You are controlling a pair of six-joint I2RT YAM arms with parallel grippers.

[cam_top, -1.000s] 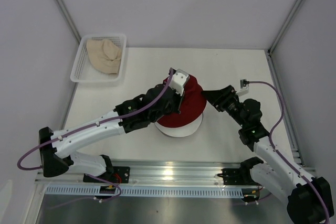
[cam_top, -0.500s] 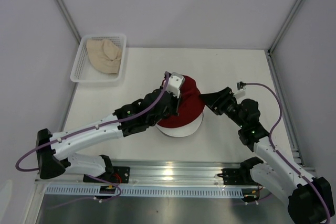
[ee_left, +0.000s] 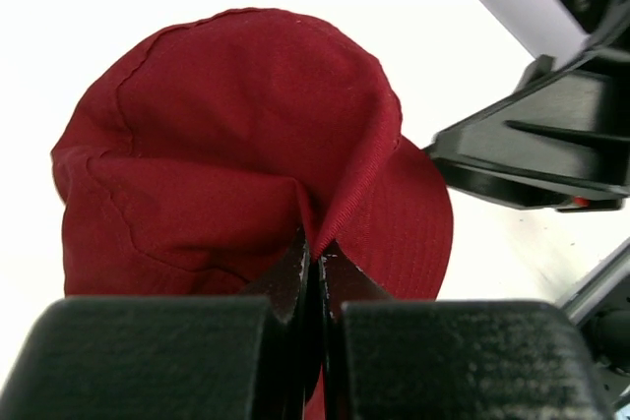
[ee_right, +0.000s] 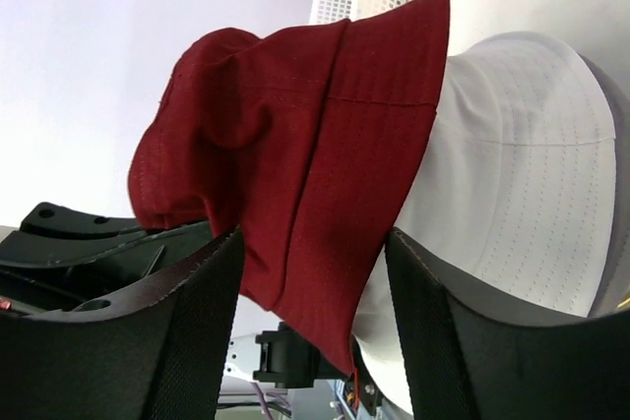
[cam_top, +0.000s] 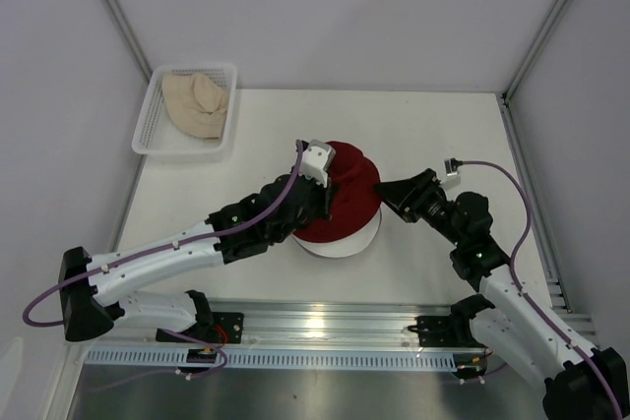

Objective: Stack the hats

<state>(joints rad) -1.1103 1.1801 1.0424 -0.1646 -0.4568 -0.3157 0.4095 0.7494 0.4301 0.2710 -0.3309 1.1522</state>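
Seen from above, a dark red hat [cam_top: 346, 202] sits in the middle of a white table [cam_top: 443, 125], draped over a white hat [cam_top: 340, 246] whose brim shows as a pale crescent along its near edge. The left gripper [ee_left: 311, 253] is clamped tight on a thin fold of the red crown, its fingers pressed together with the cloth caught between them. The right gripper [cam_top: 386, 190] stands fairly wide and holds nothing. It is just beside the red hat's right side, and in its own wrist camera the red brim hangs between its two fingers without clear contact. A beige hat [cam_top: 197, 100] lies crumpled in a white mesh basket [cam_top: 157, 110] at the far left corner, well apart from the stack. The likely trouble comes from that pinch: only a small ridge of soft fabric is held, so a pull could slip it free or drag the white hat along with it. If the right fingers shut where they stand, they might take both brims at once. The red hat faces crown up and opening down, but it is cocked — the right wrist view shows it tilted off the white crown. It is roughly round, so its only long line is the pinched crease, which runs from the left fingers across the crown.
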